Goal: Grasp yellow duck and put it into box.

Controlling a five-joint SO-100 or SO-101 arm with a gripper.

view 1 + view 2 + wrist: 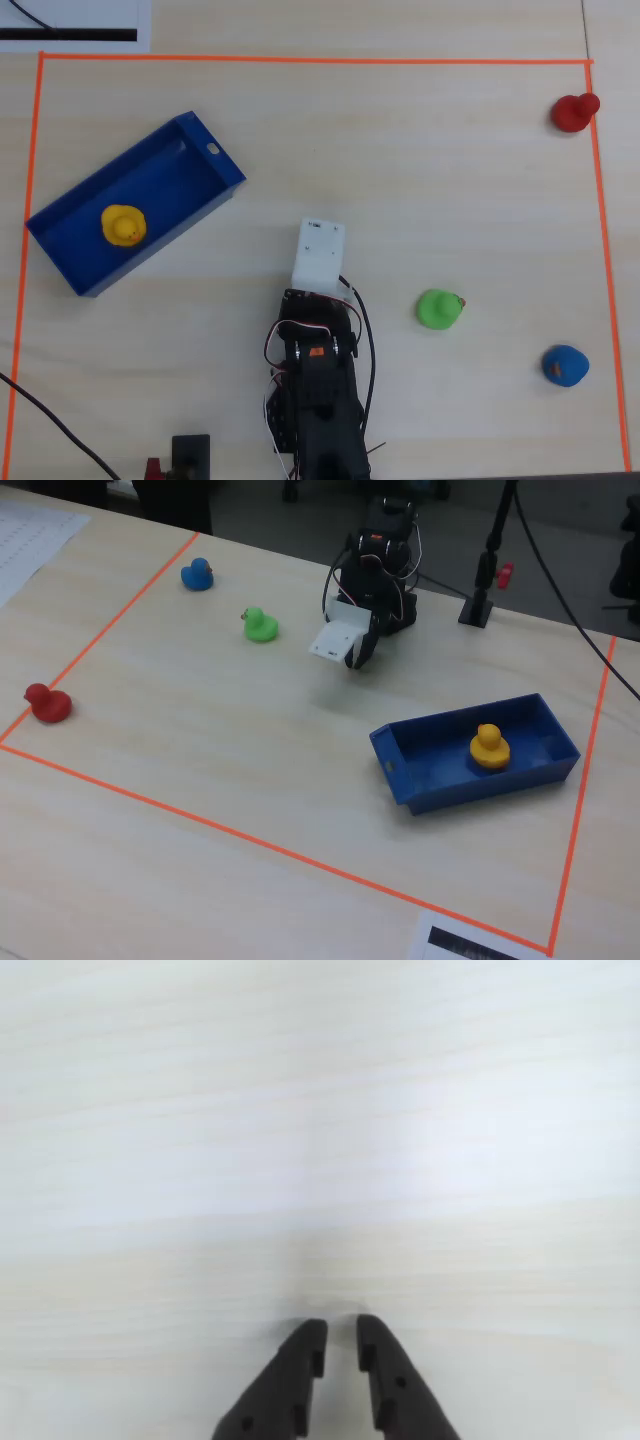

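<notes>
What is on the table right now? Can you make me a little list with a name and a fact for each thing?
yellow duck: sitting inside the box, upright
box: blue tray, lying at a slant on the table
green duck: on the table, outside the box
blue duck: on the table near the orange tape
red duck: at a tape corner
gripper: nearly closed, holding nothing, over bare table

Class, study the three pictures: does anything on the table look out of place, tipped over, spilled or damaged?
Nothing stands out. The yellow duck sits upright inside the blue box, which lies at an angle to the orange tape border. The green duck, blue duck and red duck stand apart on the table. The end effector holds nothing.
</notes>
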